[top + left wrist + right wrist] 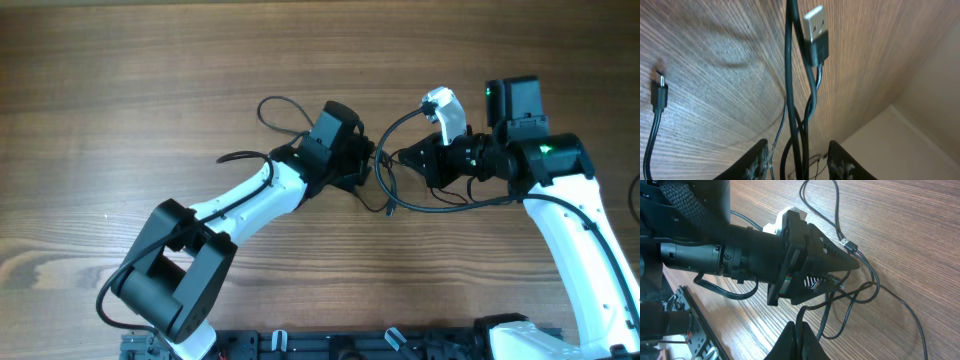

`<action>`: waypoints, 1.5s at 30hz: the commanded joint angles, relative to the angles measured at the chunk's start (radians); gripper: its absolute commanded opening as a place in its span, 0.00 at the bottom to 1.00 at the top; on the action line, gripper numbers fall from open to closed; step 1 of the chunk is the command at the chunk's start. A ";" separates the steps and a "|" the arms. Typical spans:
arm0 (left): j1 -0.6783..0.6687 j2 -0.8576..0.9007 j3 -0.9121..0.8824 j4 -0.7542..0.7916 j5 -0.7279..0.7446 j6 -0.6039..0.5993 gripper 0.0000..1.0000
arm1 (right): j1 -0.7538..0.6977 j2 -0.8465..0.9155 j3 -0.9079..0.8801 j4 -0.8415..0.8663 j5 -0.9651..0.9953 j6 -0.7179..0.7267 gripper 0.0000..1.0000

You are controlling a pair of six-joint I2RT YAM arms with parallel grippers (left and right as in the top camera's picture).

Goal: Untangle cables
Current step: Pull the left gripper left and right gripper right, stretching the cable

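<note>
Black cables [790,75] lie tangled at frame centre on worktop [150,80], between both tools. The right tool [799,330] is pressed together, pinching a cable strand. The left tool [797,152] has fingers spread with cables passing between; USB plug [815,30] upper centre.

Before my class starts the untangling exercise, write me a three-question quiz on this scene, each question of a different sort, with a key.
1. True or false: the left hand and the right hand sit at opposite ends of the table.
2. What runs between the left hand's fingers? A) black cables B) a white cloth C) nothing
3. Fill in: in the left wrist view, the tip of the USB-A plug is ____ in colour.
Key: 1 false, they almost meet mid-table; 2 A; 3 silver.
</note>
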 commanded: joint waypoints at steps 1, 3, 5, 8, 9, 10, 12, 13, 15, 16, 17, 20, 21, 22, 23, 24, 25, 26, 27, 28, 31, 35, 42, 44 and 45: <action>-0.007 0.018 -0.002 0.003 0.099 -0.052 0.35 | -0.001 -0.009 0.015 0.000 0.002 0.011 0.05; -0.007 0.018 -0.002 0.006 0.119 -0.068 0.20 | -0.001 -0.009 0.015 -0.001 0.002 0.011 0.05; -0.007 0.018 -0.002 0.010 0.127 -0.066 0.04 | -0.001 -0.009 0.015 -0.002 0.002 0.011 0.05; 0.013 0.018 -0.002 0.010 0.109 0.004 0.04 | -0.001 -0.009 0.015 -0.021 0.002 0.011 0.04; 0.032 0.016 -0.002 0.010 0.114 0.016 0.04 | -0.001 -0.009 0.015 -0.030 0.002 0.031 0.04; 0.058 0.014 -0.002 0.012 0.130 0.014 0.04 | -0.001 -0.009 0.015 -0.035 0.001 0.082 0.04; 0.118 0.012 -0.002 0.068 0.175 -0.018 0.04 | -0.001 -0.009 0.015 -0.034 -0.003 0.248 0.04; 0.146 0.012 -0.002 0.108 0.198 -0.040 0.04 | -0.001 -0.009 0.014 -0.035 -0.003 0.316 0.04; 0.187 0.012 -0.002 0.195 0.230 -0.079 0.04 | 0.008 -0.008 0.014 -0.039 -0.015 0.341 0.04; 0.204 0.012 -0.002 0.246 0.236 -0.102 0.04 | 0.026 -0.007 0.014 -0.038 -0.017 0.341 0.04; 0.213 0.012 -0.002 0.283 0.237 -0.114 0.04 | 0.044 -0.005 0.014 -0.037 -0.011 0.339 0.04; 0.238 0.011 -0.002 0.368 0.259 -0.120 0.04 | 0.105 0.013 0.014 -0.045 0.226 0.349 0.04; 0.257 0.011 -0.002 0.402 0.307 -0.120 0.04 | 0.110 0.027 0.014 -0.058 0.343 0.452 0.04; 0.273 0.011 -0.002 0.435 0.348 -0.119 0.04 | 0.109 0.036 0.014 -0.069 0.382 0.577 0.04; 0.287 0.011 -0.002 0.466 0.380 -0.119 0.04 | 0.109 0.047 0.014 -0.072 0.386 0.648 0.05; 0.303 0.011 -0.002 0.500 0.413 -0.119 0.04 | 0.109 0.057 0.014 -0.071 0.386 0.686 0.04; 0.328 0.011 -0.002 0.560 0.463 -0.119 0.04 | 0.109 0.067 0.014 -0.066 0.388 0.690 0.04; 0.350 0.011 -0.002 0.610 0.507 -0.119 0.04 | 0.109 0.080 0.014 -0.066 0.414 0.691 0.04; 0.372 0.011 -0.002 0.654 0.547 -0.119 0.04 | 0.108 0.086 0.014 -0.070 0.452 0.691 0.04; 0.399 0.011 -0.002 0.696 0.594 -0.113 0.04 | 0.100 0.092 0.014 -0.081 0.510 0.692 0.04; 0.468 0.011 -0.002 0.728 0.703 0.021 0.04 | 0.031 0.096 0.014 -0.131 0.691 0.772 0.04; 0.551 0.011 -0.002 0.723 0.794 0.173 0.04 | -0.153 0.096 0.014 -0.126 0.803 0.776 0.04; 0.641 0.011 -0.002 0.308 0.861 0.628 0.04 | -0.412 0.096 0.014 -0.064 0.823 0.716 0.04; 0.662 0.011 -0.002 0.080 0.770 0.759 0.04 | -0.473 0.096 0.014 -0.031 0.838 0.772 0.04; 0.678 0.011 -0.002 -0.082 0.658 0.827 0.04 | -0.512 0.096 0.014 0.003 0.801 0.801 0.04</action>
